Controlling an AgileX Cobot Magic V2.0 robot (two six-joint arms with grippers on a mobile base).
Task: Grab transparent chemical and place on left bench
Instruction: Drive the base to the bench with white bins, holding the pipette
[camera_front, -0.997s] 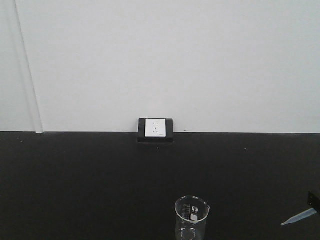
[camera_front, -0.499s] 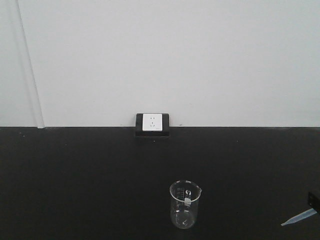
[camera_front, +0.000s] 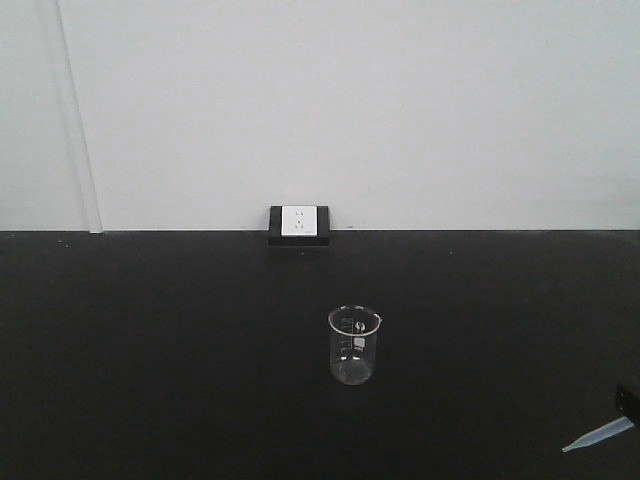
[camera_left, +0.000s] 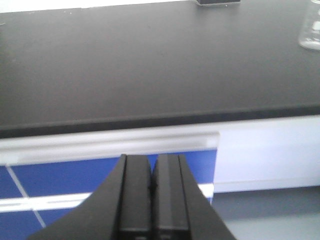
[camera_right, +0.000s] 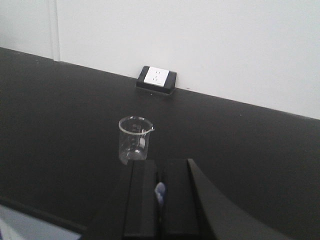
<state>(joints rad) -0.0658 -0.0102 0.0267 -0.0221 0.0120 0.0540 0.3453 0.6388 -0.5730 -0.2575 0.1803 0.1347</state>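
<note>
Glass beaker (camera_front: 355, 345) stands ahead of the right tool (camera_right: 159, 172), clamped on a dropper (camera_front: 598, 435); left tool (camera_left: 151, 165) pressed together.

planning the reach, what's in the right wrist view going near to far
right gripper, shut on the dropper → beaker → socket → wall

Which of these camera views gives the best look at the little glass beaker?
The right wrist view: the beaker stands whole and largest, lip and printed marks visible, beyond the right gripper shut on a dropper. The front-facing view shows it whole but smaller. The left wrist view catches only a blurred sliver at its right edge.
</note>
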